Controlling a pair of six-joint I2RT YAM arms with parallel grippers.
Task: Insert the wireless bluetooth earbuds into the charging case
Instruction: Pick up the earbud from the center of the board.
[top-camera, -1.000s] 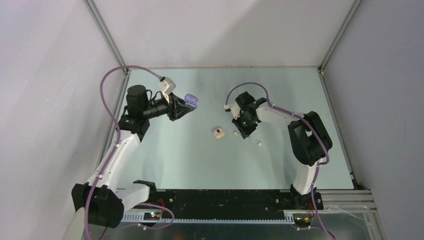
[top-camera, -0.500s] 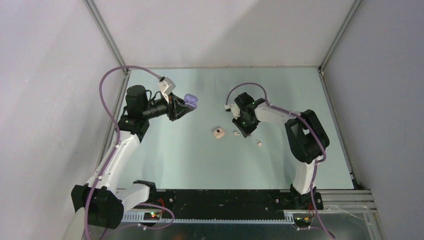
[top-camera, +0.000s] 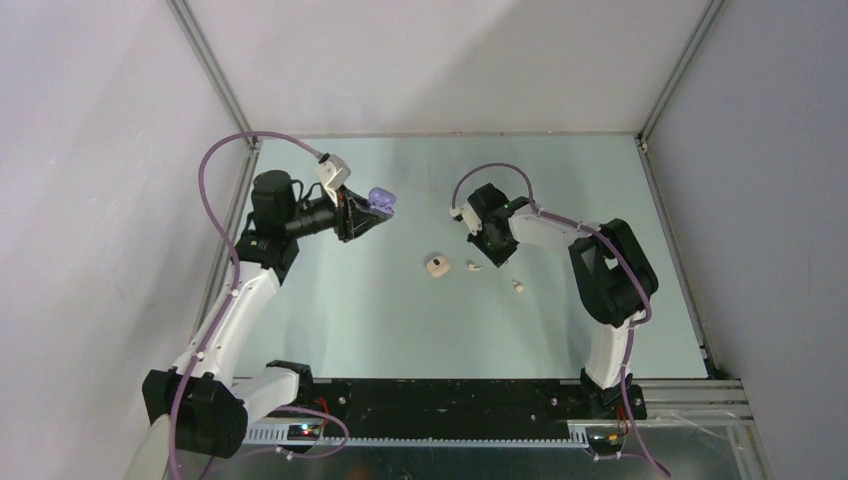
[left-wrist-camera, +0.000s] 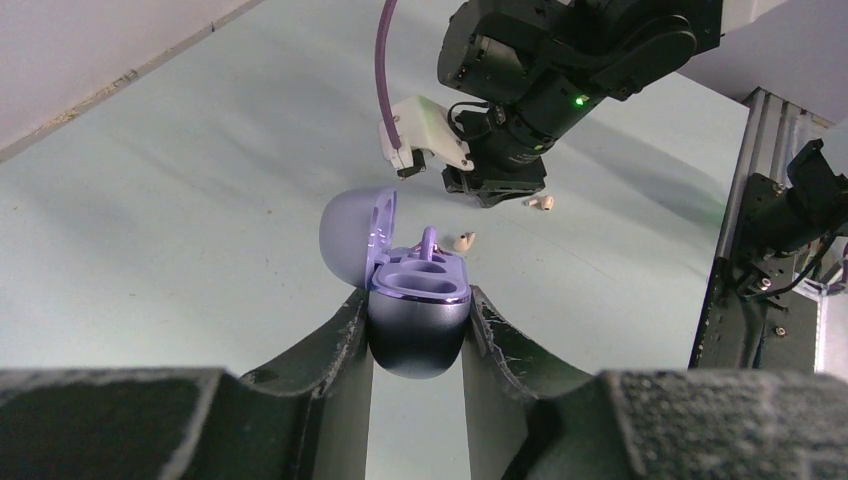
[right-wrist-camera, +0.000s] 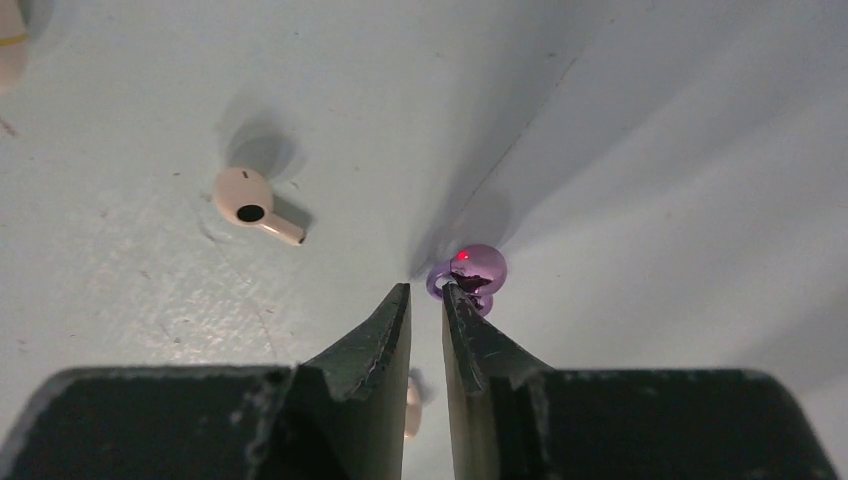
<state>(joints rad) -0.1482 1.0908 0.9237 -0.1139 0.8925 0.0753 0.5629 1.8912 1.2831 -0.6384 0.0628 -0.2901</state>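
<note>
Purple earbud (right-wrist-camera: 478, 270) just beside narrow-gapped pincer (right-wrist-camera: 425, 293)

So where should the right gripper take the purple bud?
Probably the purple bud across its round body, coming straight down: it seems to lie on the table, and its thin loop offers little to pinch. The right gripper has its narrow gap just beside that body, so widen and shift over first.

From high behind the arms, the top camera takes in the whole counter (top-camera: 400, 330). The left wrist camera looks low across it at the right arm (left-wrist-camera: 560, 60); the right wrist camera (closest) points straight down. All share one white earbud (top-camera: 473, 266).
</note>
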